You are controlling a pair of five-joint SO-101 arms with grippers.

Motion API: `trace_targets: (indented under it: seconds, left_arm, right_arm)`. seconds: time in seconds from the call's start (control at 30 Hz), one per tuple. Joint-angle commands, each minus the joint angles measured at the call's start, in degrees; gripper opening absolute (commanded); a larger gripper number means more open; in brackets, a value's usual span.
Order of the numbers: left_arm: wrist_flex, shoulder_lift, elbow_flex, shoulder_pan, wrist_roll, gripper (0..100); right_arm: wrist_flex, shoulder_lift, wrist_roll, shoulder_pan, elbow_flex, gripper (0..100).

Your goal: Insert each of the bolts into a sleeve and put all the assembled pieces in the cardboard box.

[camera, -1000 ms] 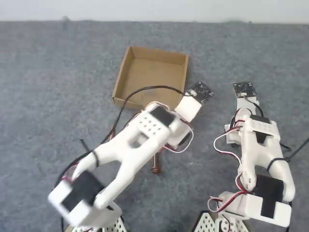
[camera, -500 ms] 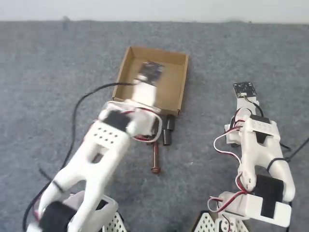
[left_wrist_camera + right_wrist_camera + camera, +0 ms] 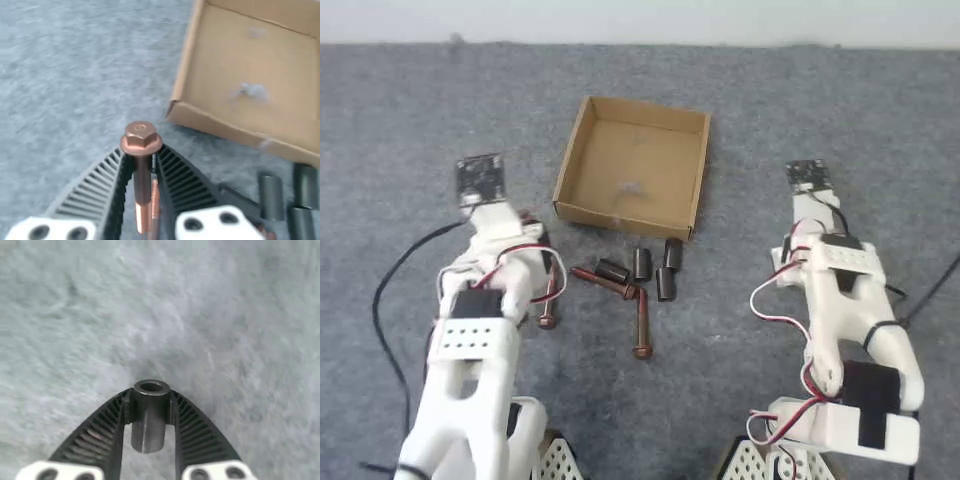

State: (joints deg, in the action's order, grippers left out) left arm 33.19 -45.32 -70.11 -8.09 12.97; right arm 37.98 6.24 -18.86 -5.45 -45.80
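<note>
Held bolt: a copper bolt [image 3: 142, 175] in the left gripper [image 3: 142, 152], over the grey carpet [image 3: 410, 110], near the cardboard box's [image 3: 620, 215] left front corner.
Held sleeve: a dark sleeve [image 3: 149, 416] in the right gripper [image 3: 150, 396], above bare carpet, well to the right of the box.
Loose pieces: just in front of the box lie three more bolts, one slanted [image 3: 603, 281] and two pointing away from the box [image 3: 641, 322]. Four short dark sleeves are among them [image 3: 642, 263] [image 3: 672, 252] [image 3: 666, 283] [image 3: 612, 270], the last touching the slanted bolt.
Box: open-topped, with nothing assembled inside.
In the way: the loose pile sits between the two arms, and nothing lies between either gripper and the box.
Bolt to jaws: clamped by its shaft between the ribbed fingers [image 3: 117, 172], the hex head poking out past the tips.
Sleeve to jaws: pinched near the tips on both sides, its open bore facing outward.
</note>
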Motion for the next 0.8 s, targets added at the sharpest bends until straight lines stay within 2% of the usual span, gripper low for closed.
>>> trace_targets:
  seconds: [0.0,0.17,0.23,0.37,0.6,0.77]
  left_arm:
    - [-1.85,-4.66,-0.75,-1.41,-0.79,1]
    - [-1.85,-4.92,-1.27,-1.41,-5.36,1]
    - [-1.93,-4.40,-1.27,-1.32,-5.45,1]
    - [-2.46,-3.60,-1.27,-1.32,-5.45,1]
    - [-5.98,-0.70,-1.27,-1.32,-5.45,1]
    - [-8.00,1.05,-1.01,-1.32,-5.45,1]
  right_arm:
    - [-0.92,2.15,0.18,2.95,5.01,0.9]
    - [-1.36,5.32,0.18,7.87,8.09,0.9]
    - [-5.41,5.67,0.26,9.89,8.18,0.9]
    - [-18.07,5.32,0.26,11.03,7.30,0.9]
    - [-47.16,2.77,0.26,11.56,4.75,0.8]
    - [-61.76,-2.15,0.53,11.56,4.92,0.7]
